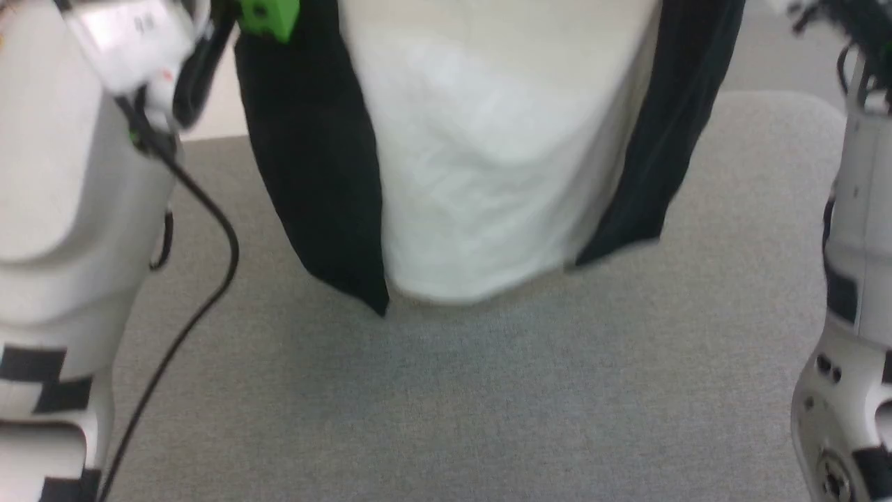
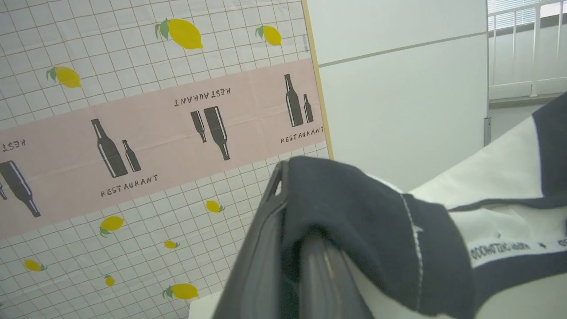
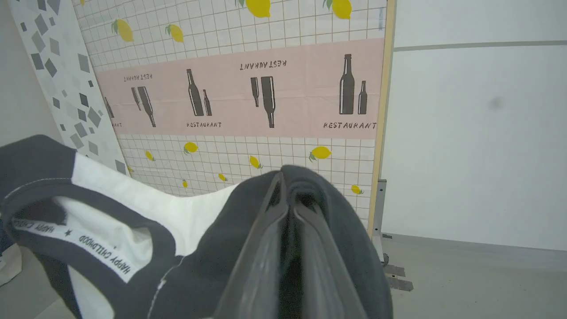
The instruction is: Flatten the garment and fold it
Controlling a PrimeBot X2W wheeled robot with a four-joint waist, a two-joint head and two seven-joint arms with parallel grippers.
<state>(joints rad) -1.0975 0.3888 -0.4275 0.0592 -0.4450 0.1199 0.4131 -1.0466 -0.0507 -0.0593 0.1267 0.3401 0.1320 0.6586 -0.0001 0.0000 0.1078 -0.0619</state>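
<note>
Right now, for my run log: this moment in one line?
white black-sleeved shirt: held up over grey table | left gripper: shut on shirt | right gripper: shut on shirt

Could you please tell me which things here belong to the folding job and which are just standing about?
Job: garment, held up by left gripper and right gripper; grey table beneath.
Standing about: lemon-patterned screen; white wall.

Bright, even indoor light keeps shadows faint; a window glows pale. The head view is smeared by blur, most at the hem of the garment. Wrist views render the far screen sharp and the near fingers soft.
</note>
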